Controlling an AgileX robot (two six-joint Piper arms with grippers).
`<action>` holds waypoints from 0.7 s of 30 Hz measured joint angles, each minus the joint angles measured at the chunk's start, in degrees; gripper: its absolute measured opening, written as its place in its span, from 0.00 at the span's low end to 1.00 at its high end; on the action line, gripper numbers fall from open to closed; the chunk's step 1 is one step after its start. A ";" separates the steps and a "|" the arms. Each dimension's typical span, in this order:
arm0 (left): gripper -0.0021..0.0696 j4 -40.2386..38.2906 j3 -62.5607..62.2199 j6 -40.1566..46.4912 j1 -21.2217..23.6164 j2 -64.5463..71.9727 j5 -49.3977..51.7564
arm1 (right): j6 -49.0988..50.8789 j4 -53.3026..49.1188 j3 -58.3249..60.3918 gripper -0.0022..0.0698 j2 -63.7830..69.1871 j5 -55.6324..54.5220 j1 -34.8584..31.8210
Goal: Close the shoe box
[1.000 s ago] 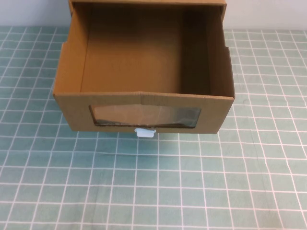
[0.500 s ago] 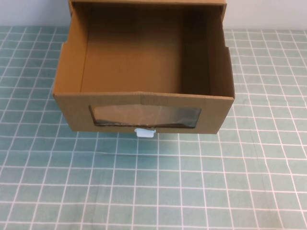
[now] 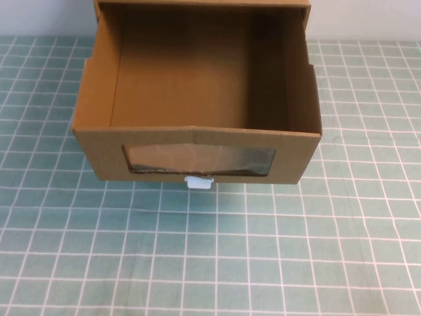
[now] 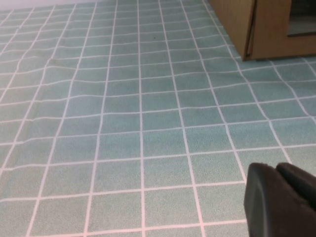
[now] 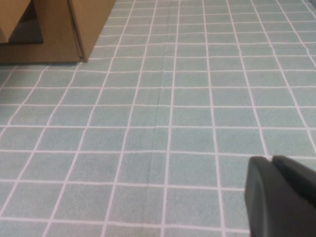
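Observation:
The shoe box (image 3: pixel 197 155) is a brown cardboard drawer pulled far out of its sleeve, open and empty inside. Its front has a clear window (image 3: pixel 198 160) with a small white pull tab (image 3: pixel 199 182) just below. Neither arm shows in the high view. My left gripper (image 4: pixel 277 170) is shut and empty, low over the mat, with the box's left front corner (image 4: pixel 256 29) far ahead. My right gripper (image 5: pixel 272 163) is shut and empty, low over the mat, with the box's right front corner (image 5: pixel 64 29) far ahead.
A green mat with a white grid (image 3: pixel 210 250) covers the table in front of and beside the box. The box's outer sleeve (image 3: pixel 200 4) stands at the back edge against a pale wall.

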 joint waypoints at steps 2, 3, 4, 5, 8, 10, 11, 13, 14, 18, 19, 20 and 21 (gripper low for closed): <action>0.02 0.00 0.00 -0.43 0.00 0.00 -0.20 | 0.00 0.00 0.00 0.01 0.00 0.00 0.00; 0.02 -0.09 0.00 -1.25 0.00 0.00 -0.53 | 0.00 0.00 0.00 0.01 0.00 0.00 0.00; 0.02 -0.59 0.00 -2.72 0.00 0.00 -0.87 | 0.00 0.00 0.00 0.01 0.00 0.00 0.00; 0.02 -1.39 0.00 -4.42 0.00 0.00 -1.57 | 0.00 0.00 0.00 0.01 0.00 0.00 0.00; 0.02 -5.69 0.00 -12.66 0.00 0.00 -5.81 | 0.00 0.00 0.00 0.01 0.00 0.00 0.00; 0.02 -8.72 0.00 -18.59 0.00 0.00 -9.04 | 0.00 0.00 0.00 0.01 0.00 0.00 0.00; 0.02 -9.81 0.00 -20.65 0.00 0.00 -10.61 | 0.00 0.00 0.00 0.01 0.00 0.00 0.00; 0.02 -10.19 0.00 -22.32 0.00 0.00 -12.96 | 0.00 0.00 0.00 0.01 0.00 0.00 0.00; 0.02 -10.19 0.00 -22.75 0.00 0.00 -13.86 | 0.00 0.00 0.00 0.01 0.00 0.00 0.00; 0.02 -10.99 -0.48 -26.39 0.00 0.00 -12.16 | 0.00 0.00 0.00 0.01 0.00 0.00 0.00; 0.02 -11.03 -1.86 -26.90 0.00 0.33 -9.46 | 0.00 0.00 0.00 0.01 0.00 0.00 0.00; 0.02 -11.14 -3.70 -27.13 0.00 1.32 -6.73 | 0.00 0.00 0.00 0.01 0.00 0.00 0.00; 0.02 -11.14 -5.52 -27.14 0.00 2.99 -4.80 | 0.00 0.00 0.00 0.01 0.00 0.00 0.00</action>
